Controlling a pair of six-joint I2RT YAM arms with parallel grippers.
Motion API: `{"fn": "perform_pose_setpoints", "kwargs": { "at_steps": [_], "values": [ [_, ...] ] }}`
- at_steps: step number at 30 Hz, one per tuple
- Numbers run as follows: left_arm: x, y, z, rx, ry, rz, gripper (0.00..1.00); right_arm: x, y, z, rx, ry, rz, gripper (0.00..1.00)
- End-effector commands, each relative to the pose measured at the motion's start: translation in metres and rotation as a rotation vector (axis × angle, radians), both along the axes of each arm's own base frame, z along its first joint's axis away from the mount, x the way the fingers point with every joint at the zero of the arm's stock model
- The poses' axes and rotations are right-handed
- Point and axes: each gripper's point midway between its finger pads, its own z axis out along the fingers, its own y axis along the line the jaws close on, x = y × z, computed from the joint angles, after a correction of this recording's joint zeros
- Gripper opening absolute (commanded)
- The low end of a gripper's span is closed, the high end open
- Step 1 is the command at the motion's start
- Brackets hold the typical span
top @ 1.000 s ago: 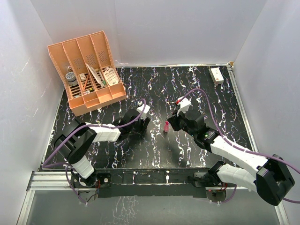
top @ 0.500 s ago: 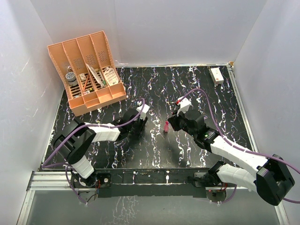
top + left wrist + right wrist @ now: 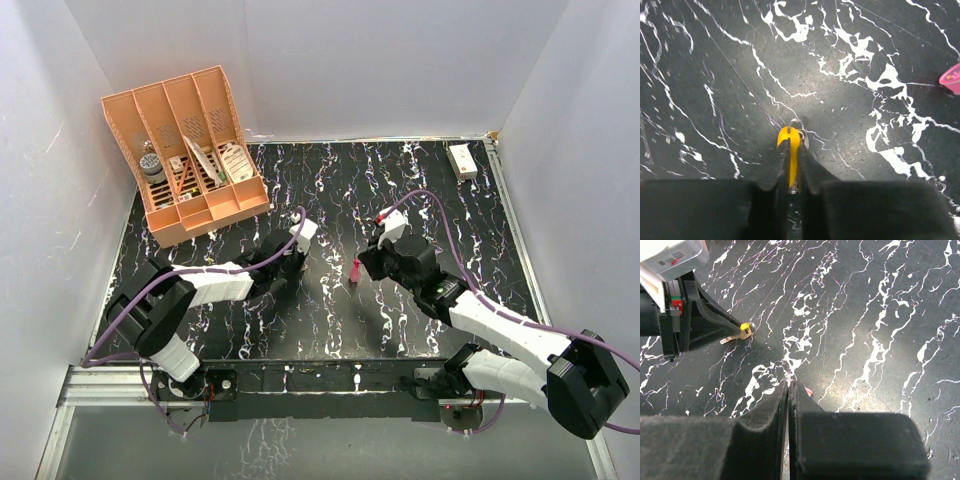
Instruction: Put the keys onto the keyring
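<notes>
Both hands gripping | left hand (image 3: 791, 156) pinches the key (image 3: 789, 136) near the bench (image 3: 715, 60) | right hand (image 3: 789, 386) clamps the keyring (image 3: 355, 269), well apart | step: approach | next — fine alignment, key onto keyring.

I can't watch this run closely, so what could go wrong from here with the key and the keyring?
The key is pinched only at its yellow head by the left gripper, so it may twist or slip on contact. The right gripper hides part of the keyring; its metal ring isn't visible, so threading could miss.
</notes>
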Motion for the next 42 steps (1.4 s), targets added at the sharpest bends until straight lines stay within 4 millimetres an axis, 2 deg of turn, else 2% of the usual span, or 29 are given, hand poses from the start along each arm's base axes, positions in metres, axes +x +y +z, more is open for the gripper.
{"fn": "perform_pose_setpoints", "kwargs": {
  "at_steps": [1, 16, 23, 32, 42],
  "values": [
    [0.011, -0.002, 0.028, -0.041, -0.054, 0.022, 0.00, 0.004, 0.004, 0.020, 0.044, -0.069, 0.008, 0.00],
    [0.013, -0.010, 0.047, -0.084, -0.096, -0.010, 0.00, 0.001, 0.014, 0.026, 0.064, -0.070, 0.055, 0.00],
    [0.015, -0.017, 0.085, -0.139, -0.156, -0.041, 0.00, -0.003, 0.031, 0.027, 0.104, -0.057, 0.137, 0.00],
    [0.015, -0.029, 0.122, -0.186, -0.191, -0.097, 0.00, -0.005, 0.047, 0.030, 0.138, -0.054, 0.211, 0.00],
    [0.012, -0.039, 0.144, -0.231, -0.167, -0.126, 0.00, -0.003, 0.052, 0.049, 0.177, -0.101, 0.230, 0.00]
  ]
}}
